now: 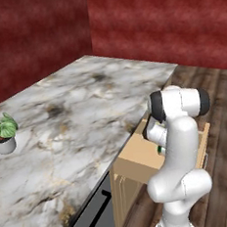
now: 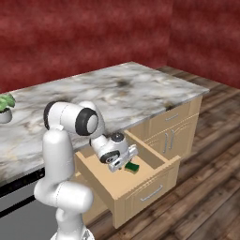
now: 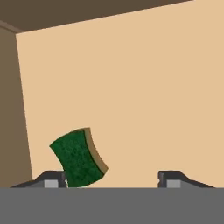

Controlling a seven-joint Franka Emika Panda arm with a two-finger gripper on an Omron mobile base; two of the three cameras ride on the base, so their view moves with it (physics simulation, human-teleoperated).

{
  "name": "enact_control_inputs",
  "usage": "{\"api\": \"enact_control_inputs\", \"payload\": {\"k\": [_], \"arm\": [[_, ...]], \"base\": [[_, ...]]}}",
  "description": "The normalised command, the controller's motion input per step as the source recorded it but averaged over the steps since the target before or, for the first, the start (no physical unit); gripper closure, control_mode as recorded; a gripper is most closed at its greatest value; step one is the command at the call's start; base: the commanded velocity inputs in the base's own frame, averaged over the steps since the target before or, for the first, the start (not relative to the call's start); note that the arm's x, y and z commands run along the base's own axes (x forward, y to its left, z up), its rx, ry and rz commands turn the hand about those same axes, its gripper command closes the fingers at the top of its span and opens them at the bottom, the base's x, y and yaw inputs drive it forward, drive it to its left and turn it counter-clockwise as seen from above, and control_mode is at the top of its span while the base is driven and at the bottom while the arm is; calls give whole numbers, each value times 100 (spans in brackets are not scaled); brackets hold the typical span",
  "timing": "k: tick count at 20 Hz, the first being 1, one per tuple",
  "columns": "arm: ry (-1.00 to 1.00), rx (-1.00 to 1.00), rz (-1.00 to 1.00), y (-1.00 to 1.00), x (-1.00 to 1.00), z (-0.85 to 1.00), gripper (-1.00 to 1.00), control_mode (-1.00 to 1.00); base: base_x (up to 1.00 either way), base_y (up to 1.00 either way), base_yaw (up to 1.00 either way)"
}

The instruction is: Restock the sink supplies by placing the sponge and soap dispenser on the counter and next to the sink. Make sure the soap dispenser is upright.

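- The flat green sponge with a tan backing [image 3: 78,157] lies on the floor of the pulled-out light wooden drawer [image 2: 140,185], below the veined marble counter [image 2: 126,91].
- The gripper [image 3: 111,178] is inside the drawer, jaws spread wide apart and holding nothing, with the sponge just beside one fingertip [image 3: 52,180].

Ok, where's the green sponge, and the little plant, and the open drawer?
sponge [image 3: 78,158]: hand view, on its green scrubby face.
plant [image 1: 2,128]: left base view, on its green leaves.
drawer [image 2: 149,191]: right base view, on its wooden front panel.
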Motion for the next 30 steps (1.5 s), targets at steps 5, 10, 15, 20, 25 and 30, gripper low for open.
{"api": "enact_control_inputs", "payload": {"k": [5,10,15,20,25,30], "arm": [[15,-5,4,0,51,-34,-100,-100],[9,0,6,-3,42,-5,-100,-100],[9,0,9,-13,28,0,-100,-100],[5,0,11,-25,17,-1,-100,-100],[3,0,10,-20,8,-21,-100,-100],[0,0,1,-1,-33,-26,-100,-100]], "base": [[0,0,0],[0,0,0],[0,0,0],[0,0,0],[0,0,0],[0,0,0]]}}
